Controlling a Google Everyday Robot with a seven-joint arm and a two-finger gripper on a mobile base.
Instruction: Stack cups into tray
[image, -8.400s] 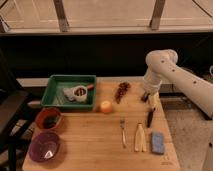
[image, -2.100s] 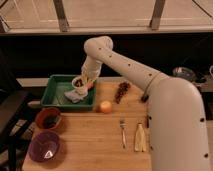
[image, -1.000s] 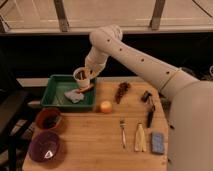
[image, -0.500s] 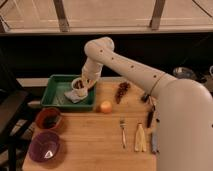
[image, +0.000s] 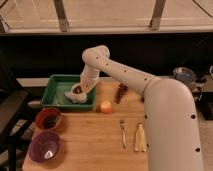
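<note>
Cups: a white cup with a dark inside (image: 78, 90) sits low in the tray, directly over a paler, bluish-white form (image: 75, 97) lying on the tray floor; whether the two touch cannot be told.
Tray: green tray (image: 56, 85) at the rear left of the bench, its sloped walls keeping the cups together.
Tool: the tool (image: 82, 89) is inside the tray at the dark-inside cup, reaching down from the arm; its fingers are opening at that cup, judged to be releasing it onto the other for stacking.
Arm: pale arm (image: 127, 77) sweeps from the right foreground across the bench, elbow raised so the tool clears the tray wall.
Near objects: an orange fruit (image: 105, 106) just outside the tray; dark reddish item (image: 120, 92) beyond it.
Bowls: orange-brown bowl (image: 48, 119) and purple bowl (image: 45, 147) at front left, apart from the tray.
Cutlery: fork (image: 122, 131) and pale utensils (image: 140, 138) at front centre.
Bench: wooden bench (image: 95, 150), planked.
Room: dark wall and a glazed window band (image: 107, 12) behind.
</note>
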